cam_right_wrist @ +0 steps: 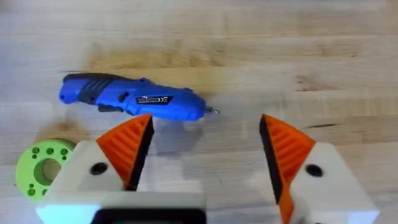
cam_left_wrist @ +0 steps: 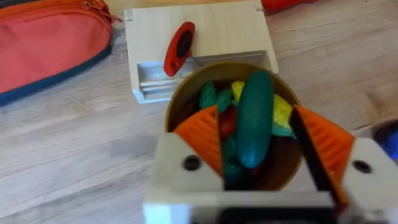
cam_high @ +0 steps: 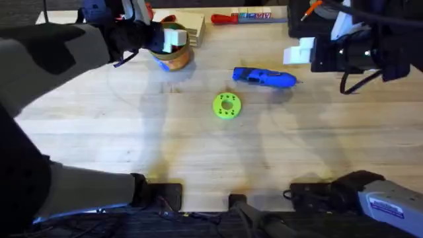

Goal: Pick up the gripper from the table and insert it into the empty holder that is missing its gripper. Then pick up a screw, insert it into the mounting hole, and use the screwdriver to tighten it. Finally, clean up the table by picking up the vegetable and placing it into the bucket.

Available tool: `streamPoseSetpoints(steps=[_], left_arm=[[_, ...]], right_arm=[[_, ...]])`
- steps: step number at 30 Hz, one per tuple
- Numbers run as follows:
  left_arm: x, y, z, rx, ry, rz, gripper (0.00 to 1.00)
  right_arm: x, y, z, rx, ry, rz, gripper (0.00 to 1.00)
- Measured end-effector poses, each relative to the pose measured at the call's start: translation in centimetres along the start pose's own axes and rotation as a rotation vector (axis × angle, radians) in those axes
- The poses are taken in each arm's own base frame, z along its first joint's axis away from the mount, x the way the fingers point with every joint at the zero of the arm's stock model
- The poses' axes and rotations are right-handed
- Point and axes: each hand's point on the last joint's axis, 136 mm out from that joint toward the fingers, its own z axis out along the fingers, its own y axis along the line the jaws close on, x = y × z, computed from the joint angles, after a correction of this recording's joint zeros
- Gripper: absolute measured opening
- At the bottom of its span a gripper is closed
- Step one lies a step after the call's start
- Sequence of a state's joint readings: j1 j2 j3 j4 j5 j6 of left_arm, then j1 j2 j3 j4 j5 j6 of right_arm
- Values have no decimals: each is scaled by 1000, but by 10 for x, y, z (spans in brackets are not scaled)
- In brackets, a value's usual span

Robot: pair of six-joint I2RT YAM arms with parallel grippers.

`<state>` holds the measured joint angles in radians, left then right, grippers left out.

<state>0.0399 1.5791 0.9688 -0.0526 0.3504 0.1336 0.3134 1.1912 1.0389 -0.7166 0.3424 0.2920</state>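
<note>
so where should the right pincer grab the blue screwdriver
Across the fat middle of the screwdriver, coming straight down from above. It lies flat on the table, bit toward the right arm's side, with bare wood either side of the body. The open right pincer looks wide enough.

bucket mouth (cam_left_wrist: pixel 180 93): blocked by left gripper (cam_left_wrist: pixel 261 146) and vegetable (cam_left_wrist: pixel 254 118)
table centre: screwdriver (cam_high: pixel 263 77), green disc (cam_high: pixel 227 105) clear of it
front table (cam_high: pixel 198 158): free

Bright, even light; soft shadows on the table (cam_high: pixel 198 152); near arms blurred
</note>
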Motion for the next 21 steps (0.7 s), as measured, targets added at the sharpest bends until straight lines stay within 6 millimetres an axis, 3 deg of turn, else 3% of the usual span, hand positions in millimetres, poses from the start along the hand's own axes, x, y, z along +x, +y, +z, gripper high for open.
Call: streamPoseSetpoints(steps=[3,7,8,10,15,20,21], left_arm=[[1,2,-1,-14,4,-4,991],[-24,5,-36,-92,-52,17,990],[-39,-5,-74,-110,-91,29,988],[-39,-13,-101,-119,-90,34,988],[-5,-40,-164,-113,4,53,988],[30,-64,-216,-105,56,53,988],[35,-74,-242,-113,11,71,988]], right_arm=[[0,0,0,0,0,0,991],[6,-6,-12,5,21,-22,991],[3,-13,-38,-1,6,-19,992],[-1,-19,-60,-10,-20,-13,992],[9,-20,-105,-104,-19,-18,992],[43,-16,-120,-188,83,-37,992],[50,-14,-126,-213,97,-38,991]])
